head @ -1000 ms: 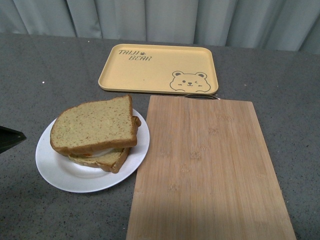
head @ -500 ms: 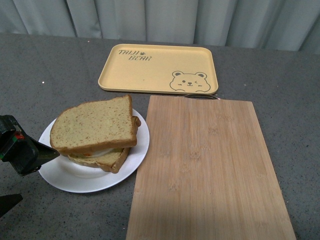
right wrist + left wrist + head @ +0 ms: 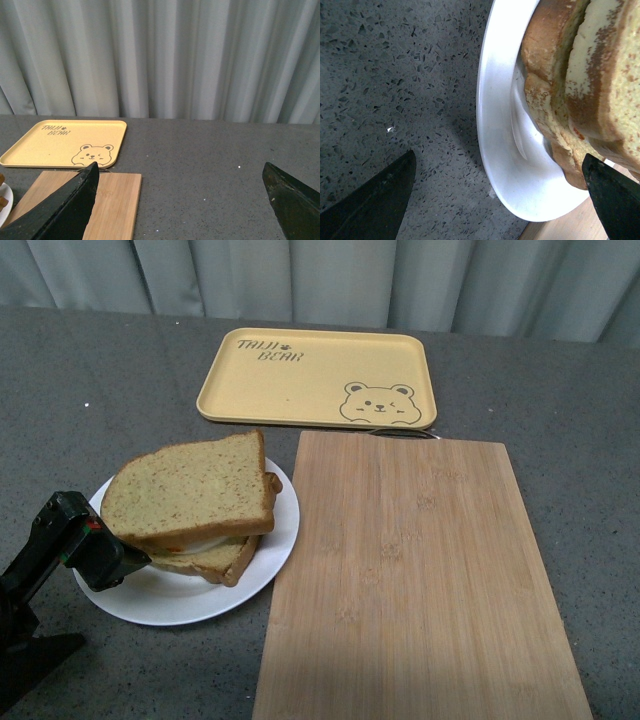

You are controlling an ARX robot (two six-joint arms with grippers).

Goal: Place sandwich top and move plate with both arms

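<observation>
The sandwich top point(image 3: 190, 490), a tan speckled slice with a darker crust, lies on a lower slice point(image 3: 215, 562) on the white plate point(image 3: 160, 602), left of centre in the front view. My left arm point(image 3: 80, 542) comes in from the lower left, its black housing at the plate's left rim. In the left wrist view my left gripper point(image 3: 495, 202) is open, one finger point(image 3: 375, 207) over the grey table and the other point(image 3: 612, 200) by the bread, with the plate rim point(image 3: 492, 150) between them. The sandwich top point(image 3: 615, 85) shows edge-on. My right gripper point(image 3: 177, 205) is open and holds nothing above the table.
A bamboo cutting board point(image 3: 420, 580) lies directly right of the plate, almost touching it. Behind both sits a yellow bear-print tray point(image 3: 315, 375). A grey curtain closes the back. The right wrist view shows the tray point(image 3: 65, 142) and the board's corner point(image 3: 100, 200).
My left arm has come in from the left edge and moved right, up to the plate's left rim. Plate and sandwich have stayed where they were.
</observation>
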